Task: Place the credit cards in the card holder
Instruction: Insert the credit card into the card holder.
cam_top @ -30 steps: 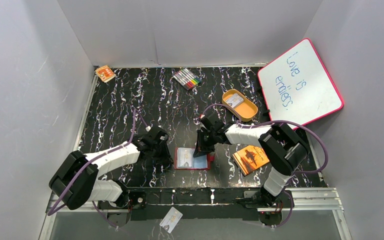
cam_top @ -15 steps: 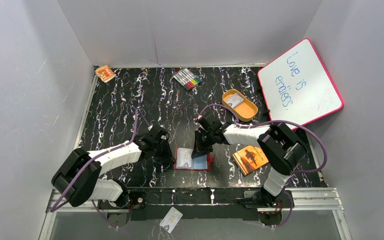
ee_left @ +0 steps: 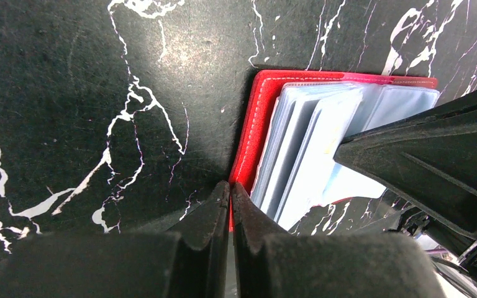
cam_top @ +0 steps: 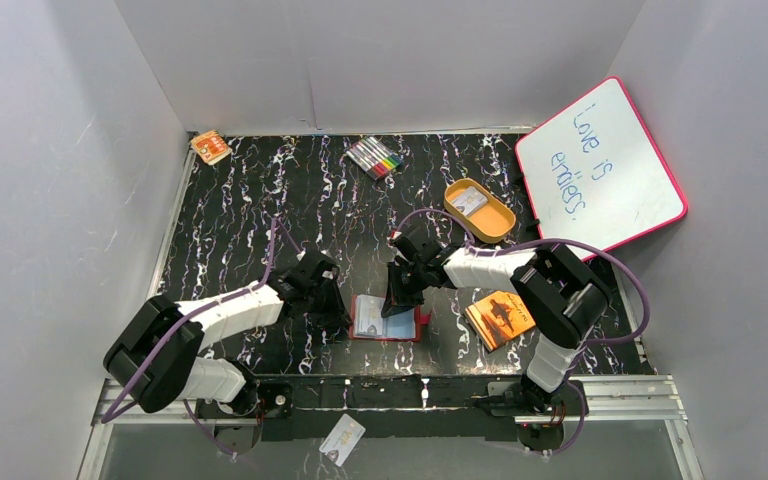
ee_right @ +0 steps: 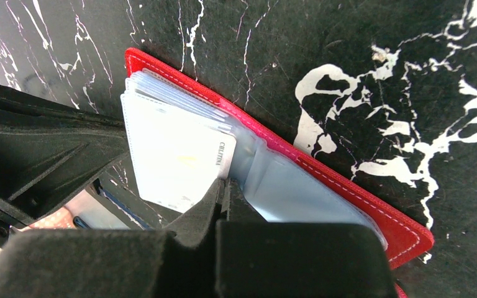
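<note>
Card holder (cam_top: 388,318) open, clamped by your left jaws; clenched right jaws press one card (ee_right: 180,155) in; spare cards (cam_top: 470,202) wait at 1 and 6 o'clock.

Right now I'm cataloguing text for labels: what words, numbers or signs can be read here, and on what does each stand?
"Love is endless." handwritten in blue on the whiteboard.
Small black print on the white card in the red card holder: too blurred to read.
Marks on the orange booklet, the card on the near ledge and the small orange pack: too small to read.
</note>
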Motion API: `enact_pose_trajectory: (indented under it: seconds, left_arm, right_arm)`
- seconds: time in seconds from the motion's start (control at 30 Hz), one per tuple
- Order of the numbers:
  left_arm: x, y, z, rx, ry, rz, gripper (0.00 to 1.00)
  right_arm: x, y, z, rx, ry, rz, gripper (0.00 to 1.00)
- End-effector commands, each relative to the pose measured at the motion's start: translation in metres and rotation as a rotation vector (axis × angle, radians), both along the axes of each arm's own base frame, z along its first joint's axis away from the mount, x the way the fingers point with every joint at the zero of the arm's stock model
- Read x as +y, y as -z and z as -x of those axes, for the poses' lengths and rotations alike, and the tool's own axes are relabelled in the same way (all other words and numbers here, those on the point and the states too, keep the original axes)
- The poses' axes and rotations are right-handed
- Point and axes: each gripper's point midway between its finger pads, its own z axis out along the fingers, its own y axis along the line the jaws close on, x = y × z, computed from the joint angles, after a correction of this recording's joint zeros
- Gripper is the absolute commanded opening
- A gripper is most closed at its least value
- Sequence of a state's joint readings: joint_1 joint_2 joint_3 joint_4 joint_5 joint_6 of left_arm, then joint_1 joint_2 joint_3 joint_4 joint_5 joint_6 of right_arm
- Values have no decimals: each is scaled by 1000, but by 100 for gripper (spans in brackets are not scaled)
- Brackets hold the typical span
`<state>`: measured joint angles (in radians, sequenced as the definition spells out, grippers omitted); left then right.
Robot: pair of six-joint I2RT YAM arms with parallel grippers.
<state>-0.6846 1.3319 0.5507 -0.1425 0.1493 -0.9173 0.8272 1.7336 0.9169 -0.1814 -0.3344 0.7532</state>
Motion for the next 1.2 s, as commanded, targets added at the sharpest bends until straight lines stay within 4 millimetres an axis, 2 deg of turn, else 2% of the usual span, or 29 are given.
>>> enact_pose_trajectory:
  seconds: [0.0, 0.23, 0.47, 0.73, 0.83, 0.97, 1.07, 1.17]
  left_arm:
    - [14, 7, 8, 10, -11, -60, 4]
    - [18, 5, 7, -4, -23, -70, 4]
    - [19, 5, 8, -5, -31, -66, 4]
    - [19, 5, 8, -4, -32, -67, 4]
    - [21, 2, 6, -16, -38, -77, 4]
    - [24, -7, 1, -46, -50, -89, 6]
    - [27, -17, -1, -75, -59, -92, 10]
    - [33, -25, -6, -114, -79, -105, 17]
  right_arm:
    - [10, -18, -5, -50, -13, -39, 0]
    - [8, -21, -7, -63, -11, -26, 2]
    - [3, -19, -8, -71, 0, -3, 11]
    - [0, -22, -10, -99, 5, 8, 16]
    - [-4, -34, -15, -144, 10, 15, 20]
    - [-16, -60, -24, -247, 22, 30, 29]
    - [-34, -75, -31, -330, 54, 66, 42]
    - [-59, -82, -32, -365, 103, 104, 51]
